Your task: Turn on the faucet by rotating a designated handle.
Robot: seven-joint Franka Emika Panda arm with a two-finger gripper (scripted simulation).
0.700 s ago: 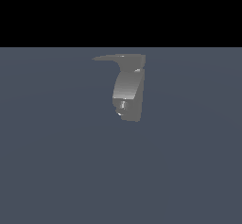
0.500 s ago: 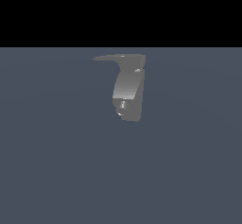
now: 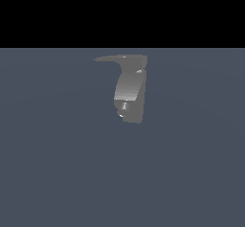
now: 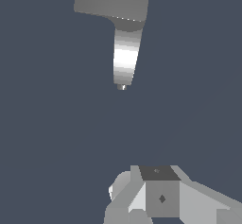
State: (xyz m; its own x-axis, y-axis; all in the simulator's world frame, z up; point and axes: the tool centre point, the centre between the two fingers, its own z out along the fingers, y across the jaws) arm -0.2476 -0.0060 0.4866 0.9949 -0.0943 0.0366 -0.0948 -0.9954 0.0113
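The faucet point(image 3: 130, 94) is a chunky curved grey body standing on the flat grey-blue floor, with a shiny spout tip low on its front. Its handle point(image 3: 114, 58) is a thin flat blade on top, tapering to a point toward the exterior view's left. In the wrist view the faucet point(image 4: 126, 53) and its broad flat handle point(image 4: 111, 3) are seen from above. My gripper point(image 4: 159, 171) shows only in the wrist view, well apart from the faucet and touching nothing. Its fingers read as one closed block with nothing held. No arm or gripper appears in the exterior view.
A plain grey-blue floor point(image 3: 57, 173) spreads around the faucet on all sides. Beyond its far edge there is only black background.
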